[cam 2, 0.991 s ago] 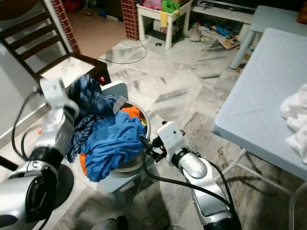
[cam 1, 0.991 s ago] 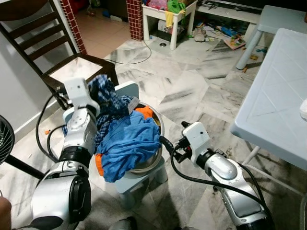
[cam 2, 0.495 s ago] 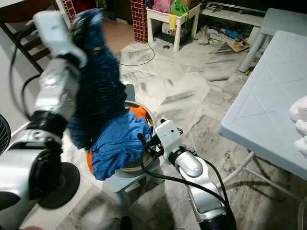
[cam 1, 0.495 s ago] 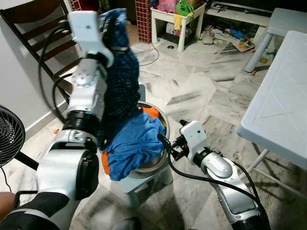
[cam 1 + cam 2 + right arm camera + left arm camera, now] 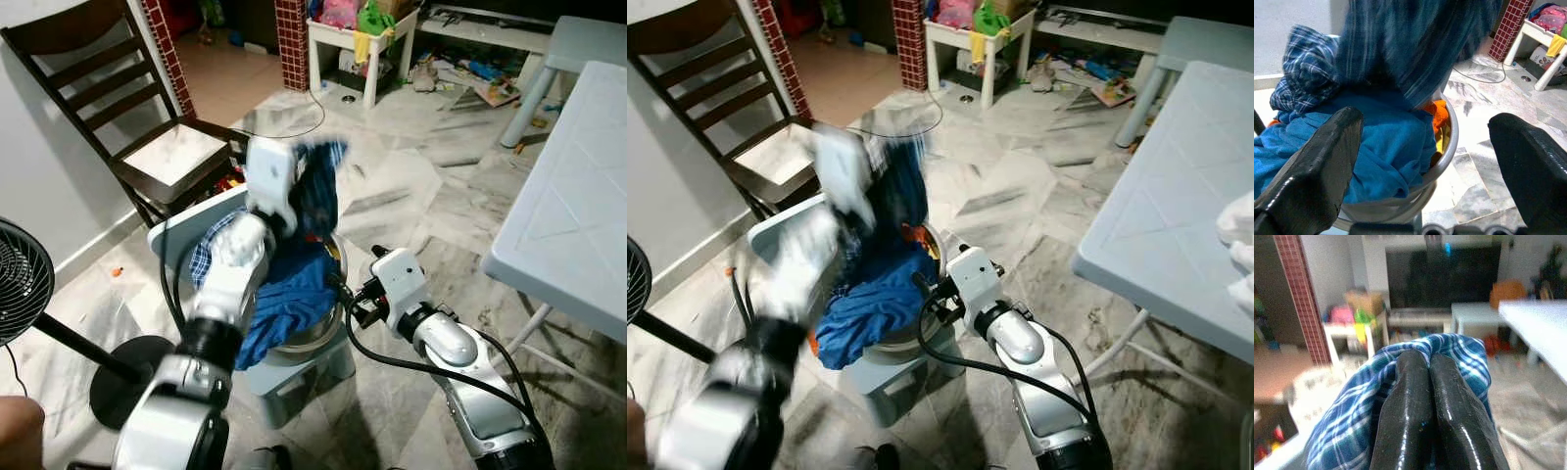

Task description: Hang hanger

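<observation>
Left wrist view: left claw [image 5: 1429, 363] pinching plaid shirt [image 5: 1352, 416], arm raised over basin [image 5: 1442, 152]

- A lived-in family home is showing here: a grey-veined marble tile floor [image 5: 392, 186] is running through the room.
- A dark wooden slat-back chair [image 5: 127, 127] is standing by the white wall.
- A small white side table piled with bright toys [image 5: 358, 39] is sitting beside a red brick pillar [image 5: 291, 39].
- A metal basin heaped with laundry [image 5: 1400, 161] is resting on a pale plastic stool [image 5: 294, 367].
- A black pedestal fan [image 5: 24, 279] is standing nearby.

left arm [image 5: 235, 284] raised over basin [image 5: 318, 328] | plaid shirt [image 5: 318, 191] lifted | right pincer [image 5: 338, 286] beside basin
</observation>
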Controlling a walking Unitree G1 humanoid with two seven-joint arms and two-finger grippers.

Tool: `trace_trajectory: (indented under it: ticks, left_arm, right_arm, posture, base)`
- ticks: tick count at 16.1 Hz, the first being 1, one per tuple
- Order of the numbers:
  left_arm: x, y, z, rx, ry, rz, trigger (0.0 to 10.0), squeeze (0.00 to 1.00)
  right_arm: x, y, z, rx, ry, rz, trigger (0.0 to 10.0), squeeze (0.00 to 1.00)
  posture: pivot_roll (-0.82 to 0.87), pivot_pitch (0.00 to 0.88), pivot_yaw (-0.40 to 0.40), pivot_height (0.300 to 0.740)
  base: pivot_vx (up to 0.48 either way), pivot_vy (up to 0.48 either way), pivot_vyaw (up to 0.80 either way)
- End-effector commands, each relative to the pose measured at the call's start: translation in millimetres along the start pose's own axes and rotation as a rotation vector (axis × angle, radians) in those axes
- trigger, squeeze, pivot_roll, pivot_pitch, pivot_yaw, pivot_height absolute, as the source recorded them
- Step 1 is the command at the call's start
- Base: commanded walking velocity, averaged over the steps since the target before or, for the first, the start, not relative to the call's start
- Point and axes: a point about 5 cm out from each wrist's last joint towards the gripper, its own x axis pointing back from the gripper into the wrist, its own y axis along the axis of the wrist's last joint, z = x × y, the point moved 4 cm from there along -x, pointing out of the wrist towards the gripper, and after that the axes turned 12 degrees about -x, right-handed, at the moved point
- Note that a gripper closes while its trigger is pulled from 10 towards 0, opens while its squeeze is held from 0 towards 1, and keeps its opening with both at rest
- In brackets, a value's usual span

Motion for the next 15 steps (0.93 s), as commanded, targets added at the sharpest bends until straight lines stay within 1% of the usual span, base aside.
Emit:
trace_trajectory:
  ticks: [1,2,3,4,5,6,7,8,9,10,11,12,13,14,15]
  left_arm:
    - [4.9,3.9,-9.9,-0.018,-0.029,-0.006,0.0,0.0]
    - [27.2,-11.7,-27.3,0.005,-0.042,0.045,0.0,0.0]
    - [37.9,-15.2,-33.0,0.003,-0.043,0.06,0.0,0.0]
    - [59.3,-22.6,-38.3,-0.013,-0.045,0.094,0.0,0.0]
    - [67.7,-26.2,-39.1,-0.026,-0.047,0.108,0.0,0.0]
    - [82.7,-30.2,-36.8,-0.07,-0.043,0.127,0.0,0.0]
    - [97.9,-31.4,-28.8,-0.127,-0.02,0.143,0.0,0.0]
    - [106.8,-31.7,-21.0,-0.16,0.007,0.154,0.0,0.0]
    - [125.6,-29.8,-2.0,-0.243,0.069,0.181,0.0,0.0]
    - [141.7,-31.4,9.0,-0.3,0.088,0.213,0.0,0.0]
    - [157.3,-36.1,16.6,-0.338,0.103,0.257,0.0,0.0]
    - [176.9,-46.5,17.3,-0.34,0.101,0.325,0.0,0.0]
    - [184.7,-50.4,16.3,-0.335,0.102,0.349,0.0,0.0]
    - [205.6,-65.7,16.7,-0.308,0.132,0.434,0.0,0.0]
    - [216.1,-75.5,17.8,-0.272,0.163,0.491,0.0,0.0]
  right_arm:
    - [-1.3,0.9,-0.7,-0.001,-0.003,-0.005,10.0,0.0]
    - [-2.4,0.7,1.0,0.003,0.006,-0.004,10.0,0.0]
    - [-2.3,0.6,1.2,0.005,0.008,-0.003,10.0,0.0]
    - [-1.9,-0.3,1.0,0.009,0.013,0.002,10.0,0.0]
    - [-1.8,-0.8,1.0,0.01,0.015,0.004,10.0,0.0]
    - [-1.5,-1.5,0.6,0.013,0.016,0.006,10.0,0.0]
    - [-1.8,-2.0,0.4,0.015,0.018,0.008,10.0,0.0]
    - [-2.4,-2.3,0.4,0.017,0.021,0.01,10.0,0.0]
    - [-3.8,-2.4,0.5,0.02,0.026,0.01,10.0,0.0]
    - [-4.5,-2.5,0.1,0.02,0.026,0.01,10.0,0.0]
    - [-4.9,-2.9,-0.1,0.021,0.026,0.011,10.0,0.0]
    - [-4.9,-3.8,-0.1,0.021,0.027,0.011,10.0,0.0]
    - [-4.9,-4.0,0.1,0.023,0.028,0.011,10.0,0.0]
    - [-5.2,-4.2,1.2,0.024,0.032,0.011,10.0,0.0]
    - [-5.3,-4.1,1.3,0.025,0.035,0.012,10.0,0.0]
  posture:
    - [-0.06,0.089,0.088,0.74]
    - [-0.05,0.089,0.08,0.74]
    - [-0.05,0.09,0.077,0.74]
    - [-0.04,0.092,0.073,0.74]
    - [-0.04,0.092,0.073,0.74]
    - [-0.04,0.093,0.07,0.74]
    - [-0.03,0.092,0.064,0.74]
    - [-0.02,0.091,0.061,0.74]
    - [-0.01,0.089,0.059,0.74]
    - [-0.01,0.088,0.061,0.74]
    - [0.0,0.088,0.059,0.74]
    - [0.01,0.087,0.056,0.74]
    - [0.01,0.086,0.053,0.74]
    - [0.01,0.086,0.051,0.74]
    - [0.01,0.086,0.046,0.74]
  base:
    - [0.0,0.0,0.0]
    - [0.0,0.0,0.0]
    - [0.0,0.0,0.0]
    - [0.0,0.0,0.0]
    - [0.0,0.0,0.0]
    - [0.0,0.0,0.0]
    - [0.0,0.0,0.0]
    - [0.0,0.0,0.0]
    - [0.0,0.0,0.0]
    - [0.0,0.0,0.0]
    - [0.0,0.0,0.0]
    - [0.0,0.0,0.0]
    - [0.0,0.0,0.0]
    - [0.0,0.0,0.0]
    - [0.0,0.0,0.0]
